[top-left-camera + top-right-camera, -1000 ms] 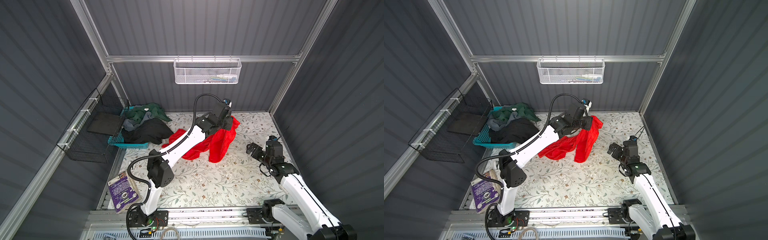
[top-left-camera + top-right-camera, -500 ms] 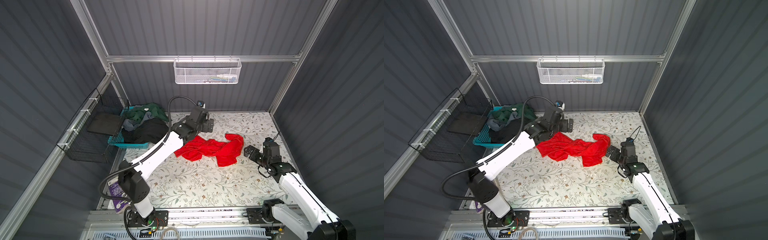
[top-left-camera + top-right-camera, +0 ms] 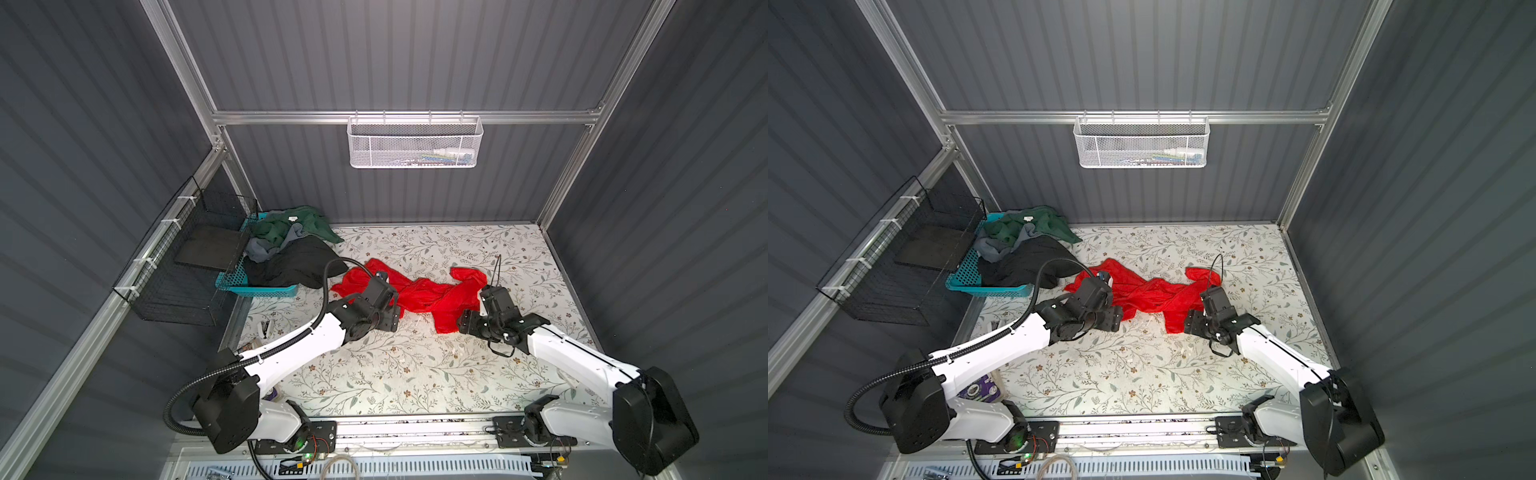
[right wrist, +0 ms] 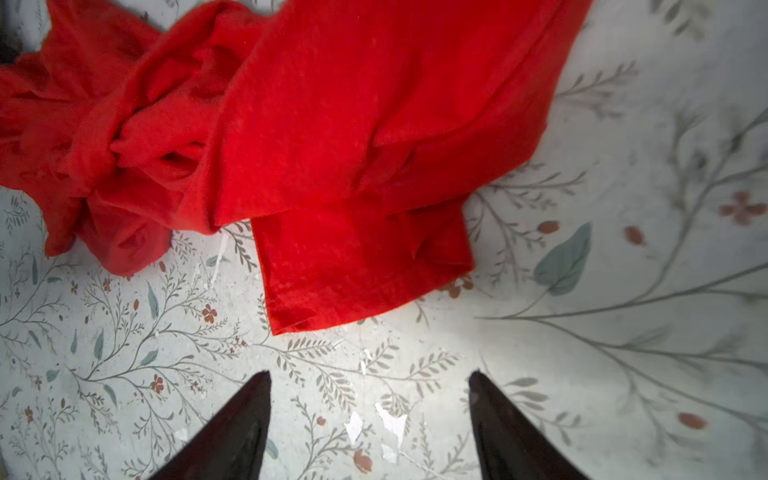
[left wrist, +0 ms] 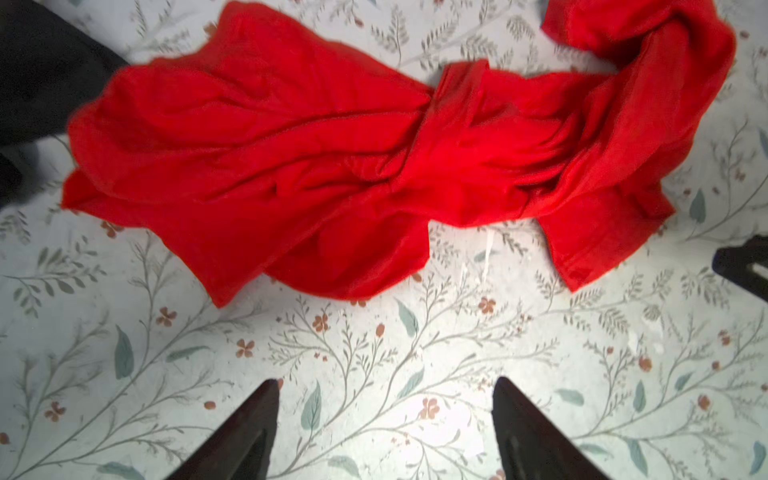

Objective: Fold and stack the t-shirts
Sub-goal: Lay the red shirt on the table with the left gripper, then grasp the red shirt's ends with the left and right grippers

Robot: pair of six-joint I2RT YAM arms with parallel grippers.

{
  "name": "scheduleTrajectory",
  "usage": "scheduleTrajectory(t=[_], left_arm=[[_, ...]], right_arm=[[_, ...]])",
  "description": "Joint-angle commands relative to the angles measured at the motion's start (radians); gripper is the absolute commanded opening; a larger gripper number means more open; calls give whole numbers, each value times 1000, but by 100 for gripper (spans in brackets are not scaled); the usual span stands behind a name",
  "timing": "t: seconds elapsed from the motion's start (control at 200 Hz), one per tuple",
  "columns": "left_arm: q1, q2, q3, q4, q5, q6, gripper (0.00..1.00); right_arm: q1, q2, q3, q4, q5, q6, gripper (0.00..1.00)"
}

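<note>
On the table [image 3: 395, 374], a lone t-shirt [image 3: 424, 293] stretched left to right, the left gripper [image 5: 385, 381] just before its left half, the right gripper [image 4: 370, 374] just before its right end, neither touching. In the far left corner, a basket [image 3: 257, 289] holding the other t-shirts [image 3: 291, 249].

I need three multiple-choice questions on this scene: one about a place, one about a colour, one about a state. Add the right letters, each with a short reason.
1. Where is the red shirt?
A. in the wire wall basket
B. crumpled on the table
C. draped over an arm

2. What colour is the plastic basket?
A. teal
B. yellow
C. white

3. How do the jaws of the left gripper stand?
A. open, holding nothing
B. shut on the red shirt
C. shut on the plastic basket

Answers:
1. B, the cloth lies twisted on the flowered surface.
2. A, its lattice wall is teal.
3. A, only bare table shows between the jaws.
</note>
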Motion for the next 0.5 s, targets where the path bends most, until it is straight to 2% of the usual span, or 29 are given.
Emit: scheduleTrajectory(t=[0.0,0.195,0.34,0.495], left_arm=[[-2,-16,-55,72,85,-78,73],[-3,102,-95,230,155,-135,74],[-2,203,-63,233,132,-153,72],[-2,244,-55,234,99,-166,72]], right_arm=[[23,44,-6,74,-42,4,71],[55,112,19,149,-37,18,69],[78,175,37,164,-29,14,68],[88,233,52,177,-18,9,69]])
